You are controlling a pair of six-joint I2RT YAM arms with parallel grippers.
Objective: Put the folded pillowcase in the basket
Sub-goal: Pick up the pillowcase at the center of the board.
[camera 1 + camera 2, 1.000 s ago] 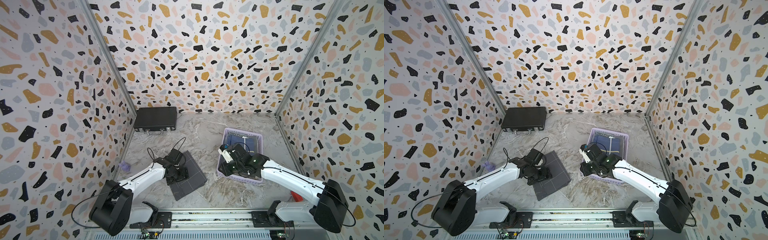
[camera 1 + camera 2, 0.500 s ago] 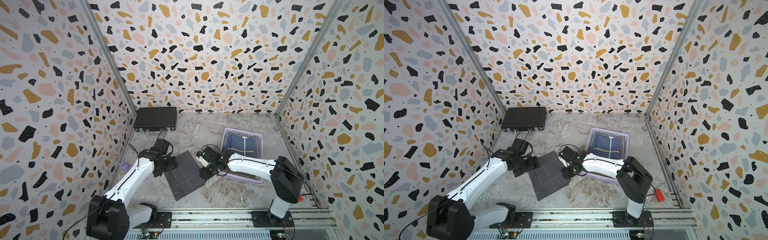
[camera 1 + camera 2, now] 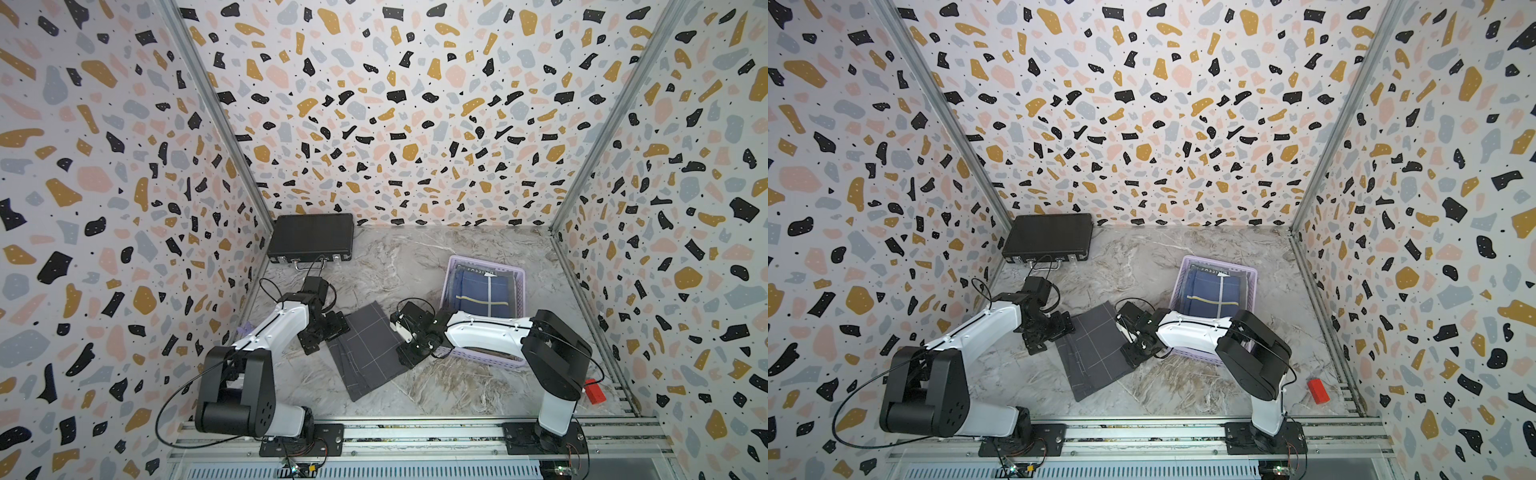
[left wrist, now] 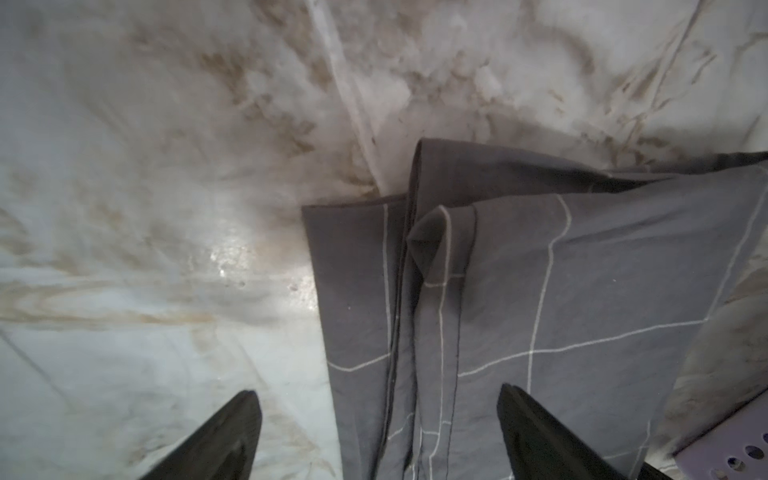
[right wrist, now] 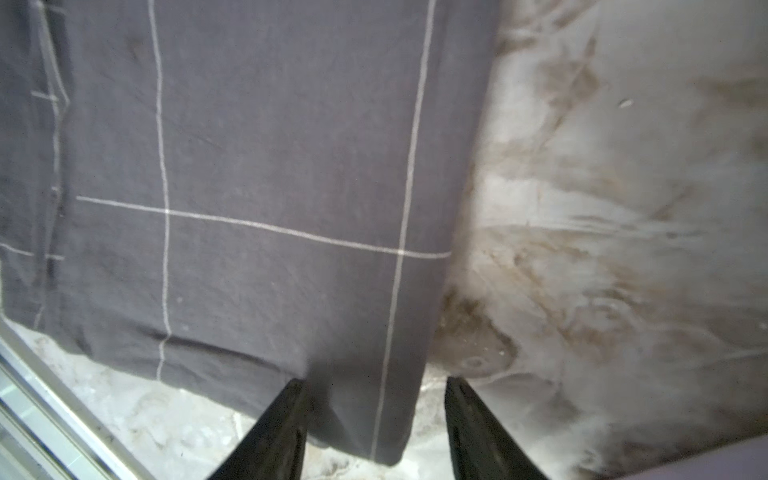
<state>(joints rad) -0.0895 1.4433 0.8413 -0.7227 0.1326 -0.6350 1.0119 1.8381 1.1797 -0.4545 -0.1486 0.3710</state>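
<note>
While the folded charcoal pillowcase with thin white grid lines (image 3: 365,349) lies flat on the grey-and-tan marbled counter (image 3: 415,257), both tools stand open at its opposite edges.

Nearest runs a silver aluminium rail (image 3: 415,432) bearing both arm bases, with a small red block (image 3: 594,390) by the right wall. Past it, the left tool (image 4: 376,392) straddles one long edge of the cloth, jaws wide apart. The right tool (image 5: 374,381) has its jaws parted over a corner, gripping nothing. Behind the right tool sits the shallow lavender perforated plastic basket (image 3: 498,357), holding a folded navy cloth (image 3: 482,291); the pillowcase lies near it, outside. A closed black briefcase (image 3: 309,237) lies in the far left corner. Terrazzo-speckled walls (image 3: 395,104) close three sides.
</note>
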